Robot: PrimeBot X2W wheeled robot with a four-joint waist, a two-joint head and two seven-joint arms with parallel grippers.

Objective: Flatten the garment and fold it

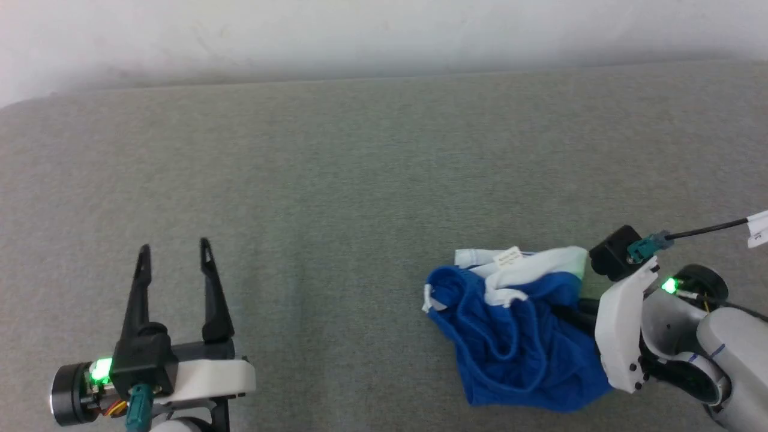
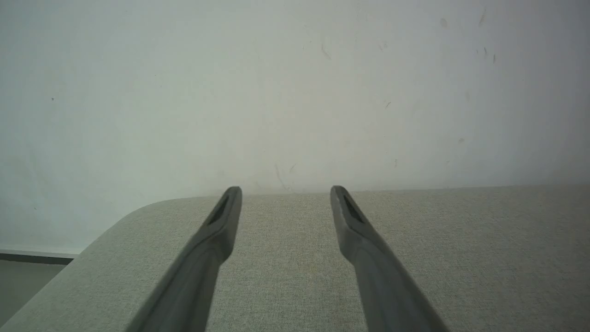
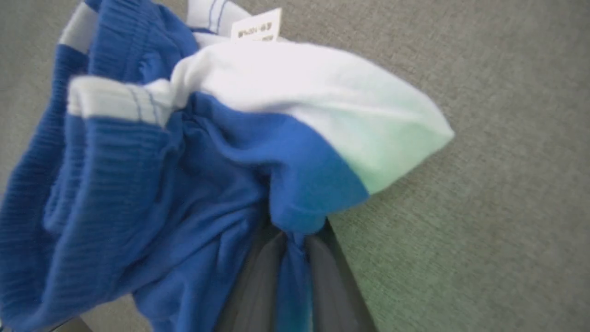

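From the head camera I see my left gripper (image 1: 174,245) spread wide, well apart from the crumpled garment (image 1: 510,336) on the grey surface (image 1: 360,180). Left wrist: fingers parted. Right wrist: my right gripper (image 3: 295,240) pinches a blue fold.

One crumpled bright blue soft fabric garment (image 1: 510,342), white-trimmed. One small white care label (image 1: 507,257). Two black two-fingered grippers: left gripper (image 1: 174,245), right gripper (image 3: 295,249). One grey woven surface (image 1: 360,180). One white wall (image 1: 360,30).
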